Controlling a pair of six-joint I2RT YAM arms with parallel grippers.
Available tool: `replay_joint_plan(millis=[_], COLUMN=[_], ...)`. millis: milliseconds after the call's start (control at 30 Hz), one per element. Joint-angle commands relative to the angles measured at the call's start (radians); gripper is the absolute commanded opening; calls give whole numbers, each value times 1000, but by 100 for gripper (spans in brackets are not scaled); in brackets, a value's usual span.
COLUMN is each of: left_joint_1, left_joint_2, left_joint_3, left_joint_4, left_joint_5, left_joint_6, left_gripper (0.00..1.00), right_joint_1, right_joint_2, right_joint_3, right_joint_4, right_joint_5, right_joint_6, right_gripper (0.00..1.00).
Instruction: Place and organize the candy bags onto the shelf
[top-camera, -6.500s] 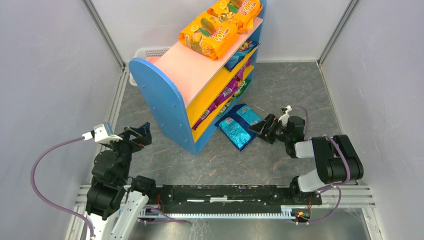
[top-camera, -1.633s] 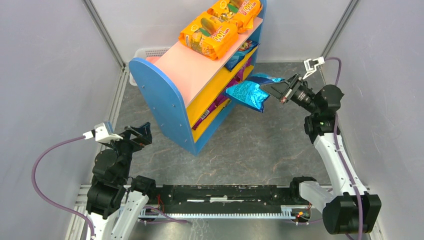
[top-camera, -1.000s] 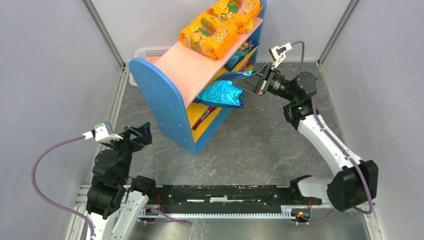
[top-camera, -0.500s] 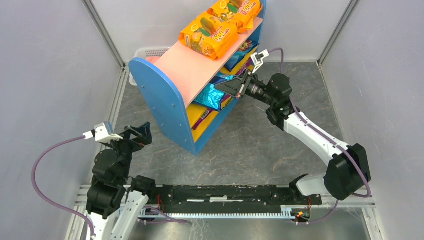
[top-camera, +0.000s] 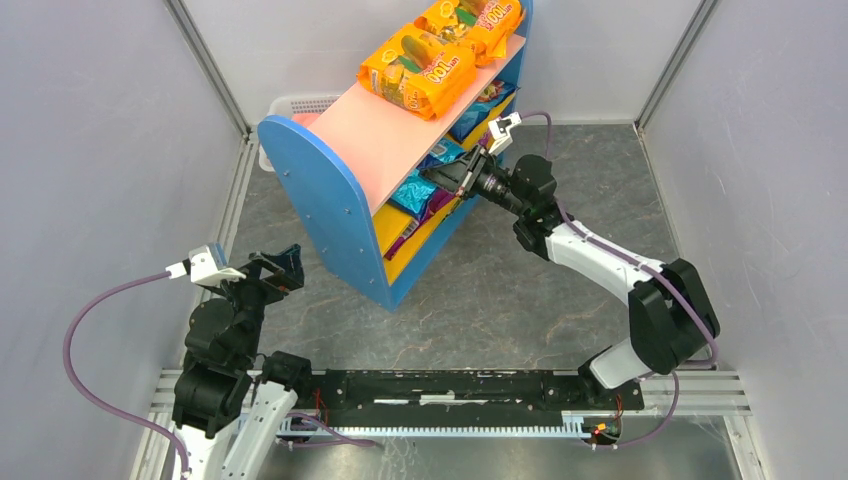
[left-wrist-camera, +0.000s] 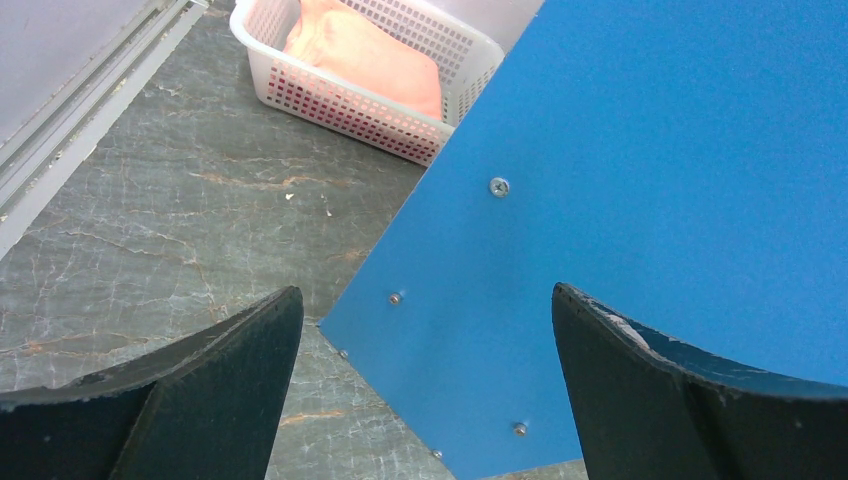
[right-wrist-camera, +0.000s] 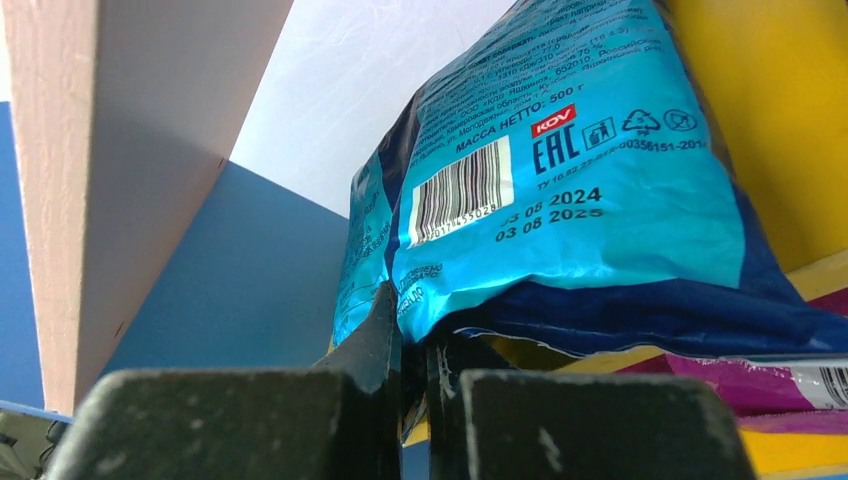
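Observation:
The shelf has blue side panels, a pink top board and yellow inner boards. Two orange candy bags lie on its top. My right gripper is shut on the edge of a shiny blue candy bag, which sits partly inside the upper yellow level under the pink board. In the right wrist view the blue bag rests on the yellow board, pinched by the right gripper. Purple bags lie on the lower level. My left gripper stands open near the shelf's blue side panel.
A white slatted basket stands behind the shelf against the back wall; in the left wrist view the basket holds something orange. Grey walls enclose the stone-patterned floor on three sides.
My right arm carried the blue bag left from the open floor side into the shelf's upper level, pushing it further in. The left arm has not moved.

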Motion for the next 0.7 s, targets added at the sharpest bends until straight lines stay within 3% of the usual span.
replay_joint_plan(millis=[0,300,533,667], left_joint_1=[8,8,18,29], left_joint_2=[3,3,10,18], left_joint_3=[-1,-2,-1,-1], left_joint_4=[40,40,40,40], left_joint_5=[-1,-1,-4,-4], left_joint_6=[45,45,45,46], left_gripper=[100,100,100,100], right_joint_1=[6,25,36,36], right_joint_2=[35,90,50,-36], right_joint_3=[19,51,71,66], right_joint_4=[71,83,6,-182], right_joint_5=[70,105,47,81], right_joint_6=[15,43,-11,-146], right_gripper=[0,1,35,65])
